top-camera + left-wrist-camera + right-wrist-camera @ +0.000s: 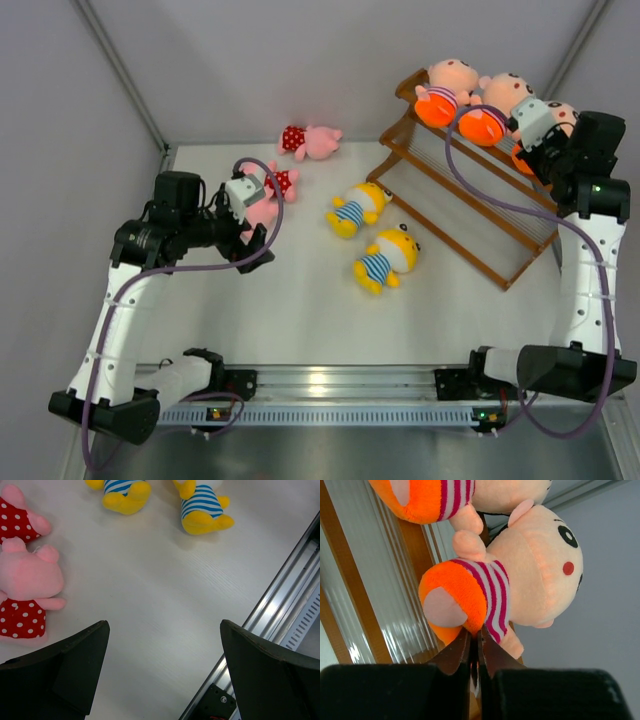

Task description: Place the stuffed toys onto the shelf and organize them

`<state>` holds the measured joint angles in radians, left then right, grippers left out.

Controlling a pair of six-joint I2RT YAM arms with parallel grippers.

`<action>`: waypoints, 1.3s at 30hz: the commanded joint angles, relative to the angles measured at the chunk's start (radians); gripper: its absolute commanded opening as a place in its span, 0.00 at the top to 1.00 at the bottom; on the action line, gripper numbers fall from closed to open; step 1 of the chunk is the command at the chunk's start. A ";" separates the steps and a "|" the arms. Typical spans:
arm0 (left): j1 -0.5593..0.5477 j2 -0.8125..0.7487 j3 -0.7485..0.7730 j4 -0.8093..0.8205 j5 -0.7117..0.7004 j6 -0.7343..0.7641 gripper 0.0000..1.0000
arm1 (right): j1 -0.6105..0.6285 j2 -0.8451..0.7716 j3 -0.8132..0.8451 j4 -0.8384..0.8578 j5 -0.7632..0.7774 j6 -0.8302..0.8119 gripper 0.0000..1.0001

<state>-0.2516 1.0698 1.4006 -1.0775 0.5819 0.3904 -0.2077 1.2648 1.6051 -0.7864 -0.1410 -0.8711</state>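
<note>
The brown wooden shelf (470,215) stands at the back right. Two peach-headed dolls (447,90) (497,105) sit on its top tier. My right gripper (530,143) is at that tier, shut (476,632) on the orange shorts of a third peach-headed doll (520,587). Two yellow striped dolls (358,208) (387,258) lie mid-table. One pink doll (310,140) lies at the back. Two more pink dolls (20,522) (27,587) lie by my left gripper (165,630), which is open and empty above bare table.
The shelf's lower tiers (395,580) show only rails and slats. A metal rail (330,385) runs along the near edge and also shows in the left wrist view (285,600). Grey walls (60,120) enclose the table on three sides.
</note>
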 commanded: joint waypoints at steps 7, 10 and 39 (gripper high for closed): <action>-0.003 0.001 0.024 -0.001 0.015 -0.012 0.02 | -0.025 -0.019 -0.019 0.091 -0.016 0.012 0.73; -0.003 -0.004 0.018 -0.002 0.027 -0.009 0.02 | -0.024 -0.022 0.001 0.095 -0.008 0.026 0.59; -0.002 0.060 -0.089 -0.001 -0.171 0.015 0.02 | 0.373 -0.310 -0.136 0.048 -0.352 0.174 0.25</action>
<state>-0.2516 1.0904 1.3468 -1.0767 0.5018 0.4061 0.0353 1.0134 1.5833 -0.7364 -0.4168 -0.7609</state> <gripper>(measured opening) 0.982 0.756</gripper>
